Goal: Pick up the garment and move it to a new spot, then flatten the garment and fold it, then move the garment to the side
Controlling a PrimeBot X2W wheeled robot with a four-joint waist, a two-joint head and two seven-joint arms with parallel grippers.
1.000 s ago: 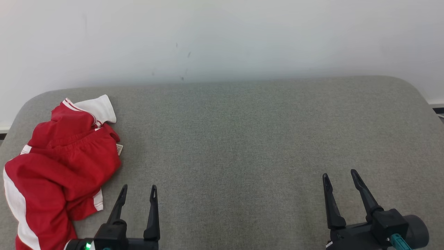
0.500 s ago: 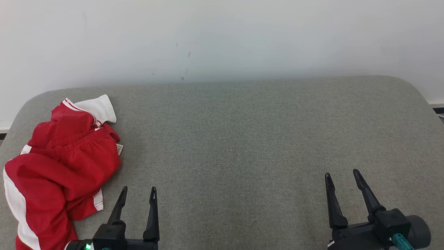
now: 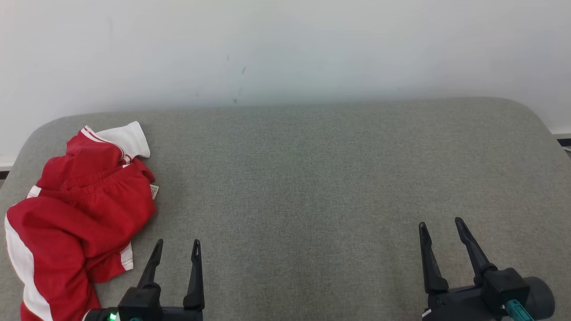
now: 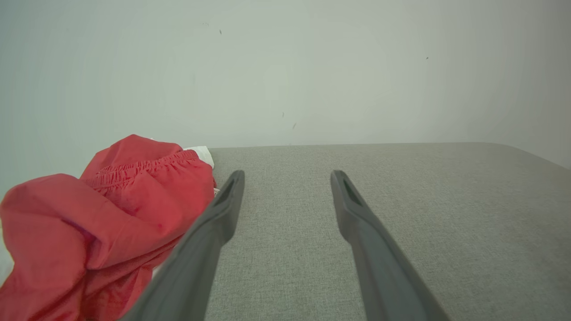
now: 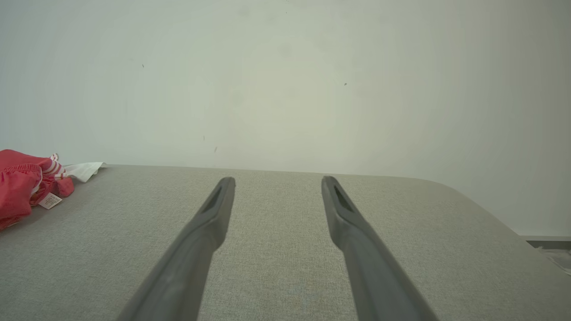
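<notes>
Your left gripper [image 3: 178, 242] hangs low over the grey fabric-covered bench [image 3: 312, 178], its two fingers spread well apart with nothing between them. The red garment [image 3: 80, 214] with white stripes lies crumpled in a heap just to that gripper's left and reaches on ahead of it. It is close beside the left finger but, as far as the head view shows, not touching it. In the left wrist view the red cloth bulges up beside that finger, its gathered waistband turned toward the camera. A small white label [image 3: 154, 191] pokes out of the heap's edge, ahead and a little left of the fingertips. Your right gripper [image 3: 440, 223] is likewise wide open and holds nothing, its fingers pointing toward the pale wall [image 3: 285, 44]. The garment lies well off to its left, across a wide stretch of bench.
</notes>
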